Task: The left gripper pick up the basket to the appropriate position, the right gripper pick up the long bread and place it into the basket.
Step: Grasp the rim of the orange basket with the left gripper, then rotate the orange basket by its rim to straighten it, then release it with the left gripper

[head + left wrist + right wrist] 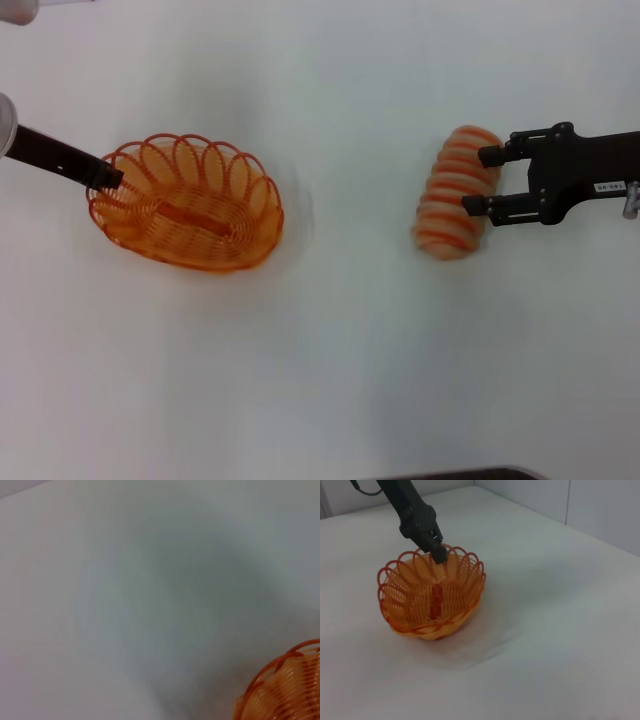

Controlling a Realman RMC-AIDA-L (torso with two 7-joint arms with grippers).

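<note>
The orange wire basket (pixel 255 195) is at the left of the white table. My left gripper (pixel 108 178) is shut on its left rim. The right wrist view shows this grip (pixel 437 552) and the basket (pixel 465 580) tilted, its gripped end a little higher. A bit of the basket's rim (pixel 285 690) shows in the left wrist view. The long bread (pixel 455 195), pale tan with orange stripes, lies on the table at the right. My right gripper (pixel 483 181) is open, its two fingertips at the bread's right side, one near an end of that side, the other near its middle.
The white table (pixel 340 350) spreads between the basket and the bread. A dark edge (pixel 470 474) shows at the bottom of the head view. A pale wall (pixel 600 510) stands behind the table in the right wrist view.
</note>
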